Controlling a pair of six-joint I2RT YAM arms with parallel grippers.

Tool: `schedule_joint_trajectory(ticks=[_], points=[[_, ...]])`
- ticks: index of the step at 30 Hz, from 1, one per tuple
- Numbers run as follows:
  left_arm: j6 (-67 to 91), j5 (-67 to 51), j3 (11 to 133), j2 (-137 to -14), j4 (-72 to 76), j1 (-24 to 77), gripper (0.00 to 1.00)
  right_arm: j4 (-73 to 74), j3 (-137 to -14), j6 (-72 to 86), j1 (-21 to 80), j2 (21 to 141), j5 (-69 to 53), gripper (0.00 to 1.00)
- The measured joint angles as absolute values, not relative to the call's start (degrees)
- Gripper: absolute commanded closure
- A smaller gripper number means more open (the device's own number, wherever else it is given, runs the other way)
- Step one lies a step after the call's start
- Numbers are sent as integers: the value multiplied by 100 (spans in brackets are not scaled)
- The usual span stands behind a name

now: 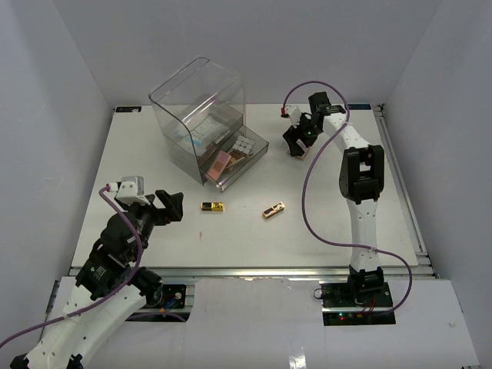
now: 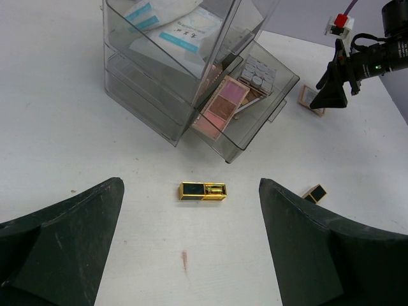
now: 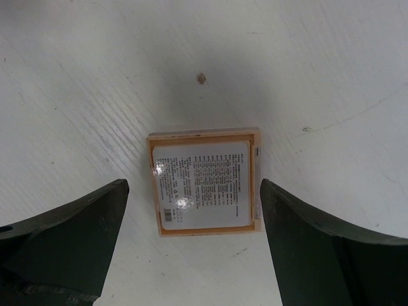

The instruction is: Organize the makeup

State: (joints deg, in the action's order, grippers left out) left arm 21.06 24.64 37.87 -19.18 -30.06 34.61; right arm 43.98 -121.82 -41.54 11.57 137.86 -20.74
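Observation:
A peach square palette [image 3: 204, 190] lies label-up on the table. My right gripper [image 3: 191, 248] is open right above it with a finger on each side, not touching it, and in the top view this gripper [image 1: 296, 142] hides most of it. Two gold-black cases [image 1: 213, 206] [image 1: 272, 210] lie mid-table. My left gripper [image 1: 171, 206] is open and empty, left of the nearer case [image 2: 203, 190]. Pink palettes [image 2: 223, 105] and a grey palette [image 2: 257, 69] lie in the open drawer. White-teal packets [image 2: 172, 25] sit in the upper tier.
The clear acrylic drawer box [image 1: 204, 115] stands at the back centre-left with its bottom drawer [image 1: 234, 173] pulled out toward the right. A small reddish smear [image 2: 184, 258] marks the table in front of the left gripper.

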Motion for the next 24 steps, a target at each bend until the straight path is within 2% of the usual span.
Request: schedule_joint_trajectory(ticks=[7,10,13,14,18,20,24], points=[[2106,2465,3787,-1921,-3006,3461,2,4343,-12051,-4248,1151,13786,-1903,10],[2106,2467,3787,-1931,-3006,3461,2,4333,-12006,-4272,1151,13786,-1867,8],[2106,2467,3787,-1942,-3006,3461,2,4312,-11933,-4294,1151,13788,-1844,1],[2106,2467,3787,-1944,-3006,3461,2,4315,-11905,-4306,1151,13788,-1830,3],[2106,2467,3787,-1946,-3006,3461,2,4222,-11800,-4327,1151,13785,-1823,23],[2106,2467,3787,-1946,-3006,3461,2,4154,-11717,-4334,1151,13745,-1851,45],[2106,2467,3787,-1946,-3006,3461,2,3994,-11493,-4296,1149,13617,-1875,69]])
